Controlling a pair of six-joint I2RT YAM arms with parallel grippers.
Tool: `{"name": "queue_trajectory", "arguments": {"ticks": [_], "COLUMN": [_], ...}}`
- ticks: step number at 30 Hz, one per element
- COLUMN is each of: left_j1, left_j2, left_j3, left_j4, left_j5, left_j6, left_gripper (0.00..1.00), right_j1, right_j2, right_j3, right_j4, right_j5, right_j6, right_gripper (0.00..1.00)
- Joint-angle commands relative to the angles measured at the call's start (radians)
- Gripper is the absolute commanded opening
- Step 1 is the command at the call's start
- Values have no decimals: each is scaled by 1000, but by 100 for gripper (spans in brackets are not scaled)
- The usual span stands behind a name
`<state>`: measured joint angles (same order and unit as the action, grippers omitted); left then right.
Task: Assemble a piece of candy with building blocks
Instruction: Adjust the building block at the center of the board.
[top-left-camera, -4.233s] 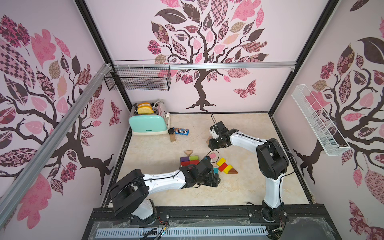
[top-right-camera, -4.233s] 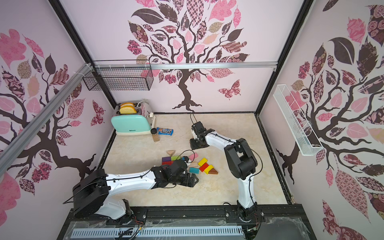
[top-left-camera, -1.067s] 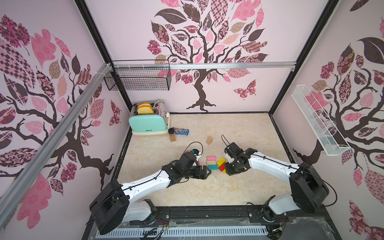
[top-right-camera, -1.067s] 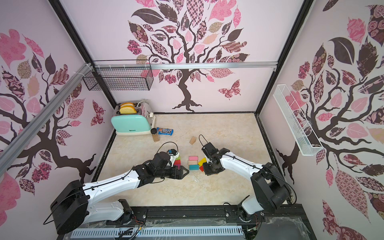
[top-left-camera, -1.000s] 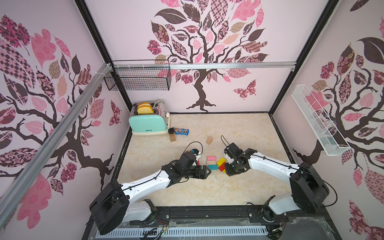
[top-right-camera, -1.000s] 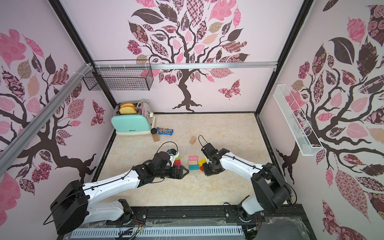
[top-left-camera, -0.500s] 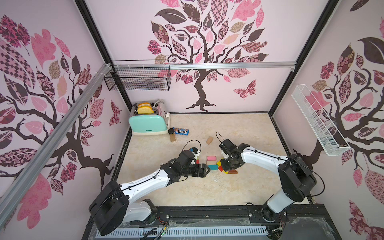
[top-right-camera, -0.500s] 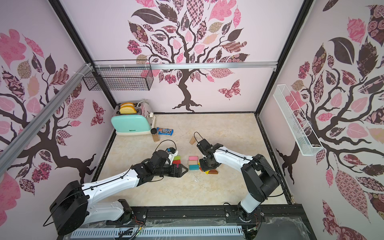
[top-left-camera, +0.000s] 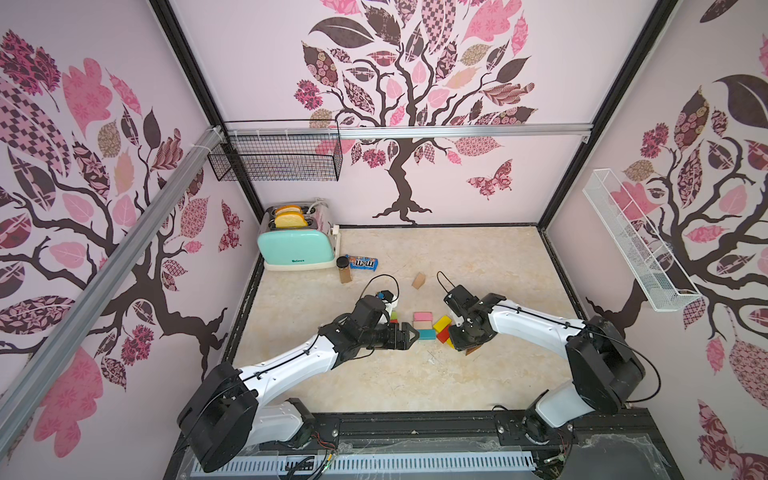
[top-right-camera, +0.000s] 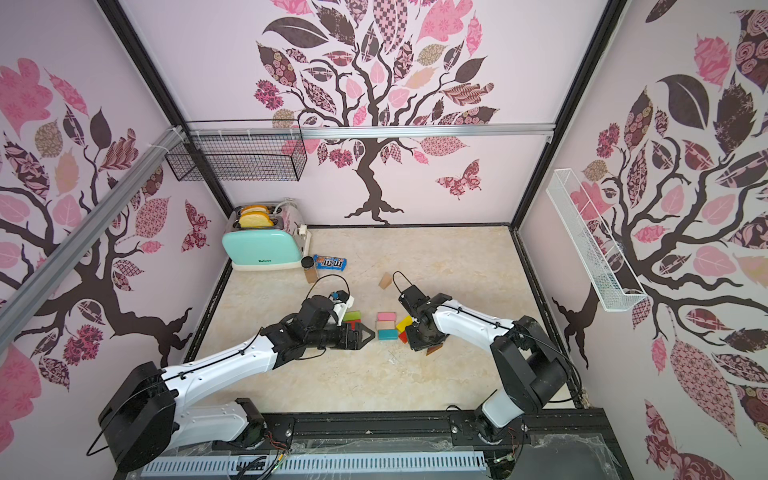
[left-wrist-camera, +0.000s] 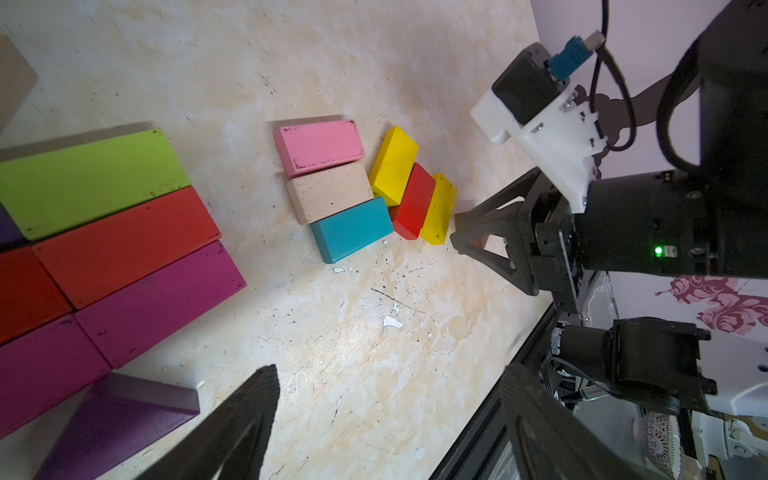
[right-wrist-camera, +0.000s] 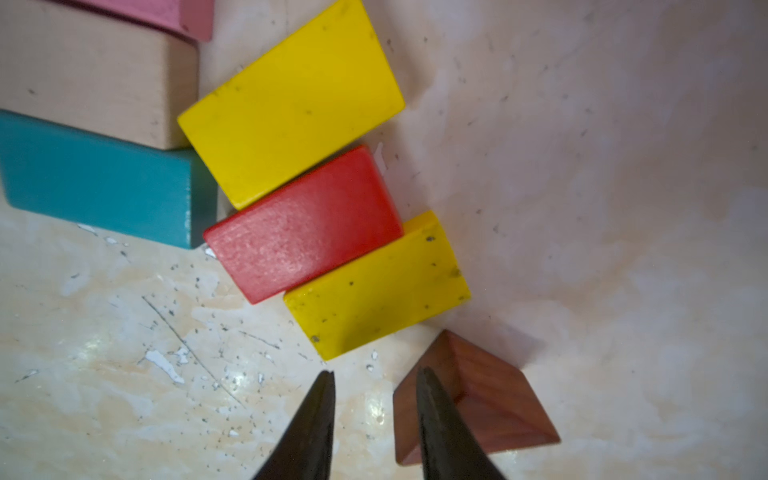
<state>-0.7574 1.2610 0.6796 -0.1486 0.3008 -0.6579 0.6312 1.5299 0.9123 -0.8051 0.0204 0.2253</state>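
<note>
The right gripper hung low over the floor with its two dark fingers nearly together; only a narrow strip of bare floor showed between them, and they held nothing. One finger crossed the edge of a brown triangle in the wrist view, though contact could not be judged. Just past the tips lay a slanted row, side against side: a small yellow block, a red block and a larger yellow block. Against that row sat a straight set of three, a teal block, a tan block and a pink block.

The left gripper faced the teal block from the other side, spread wide and empty, near it but apart. Beside that arm lay a green block, a long red block, a magenta block and a purple triangle. A tan triangle sat alone farther back.

The floor was pale marbled beige, scratched and flecked with white chips. Pink walls carried dark tree and butterfly decals. A mint toaster holding two slices stood in the back left corner, with a jar and a candy packet just beside it. A black wire basket hung above it, and a white rack hung on the right wall.
</note>
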Motion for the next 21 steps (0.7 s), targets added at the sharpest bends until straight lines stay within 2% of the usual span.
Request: {"name": "queue_trajectory", "arguments": {"ticks": [1,5,21], "left_j1": [9,10,18], "left_j2": [-1,1,-6], "left_j3": [18,17,18], "left_j4": [7,6,6], "left_j5": [8,12,11], "left_j6": [9,9,7], "left_gripper": [88,88,88], "right_j1": [-1,-1,-1], "right_j2": [-50,-62,44], "right_j3": [-9,-19,-39], "right_j4": [-32,-33,50], "right_j5": [24,19,-33], "right_j6": [17,26,23], "right_gripper": [36,35,28]}}
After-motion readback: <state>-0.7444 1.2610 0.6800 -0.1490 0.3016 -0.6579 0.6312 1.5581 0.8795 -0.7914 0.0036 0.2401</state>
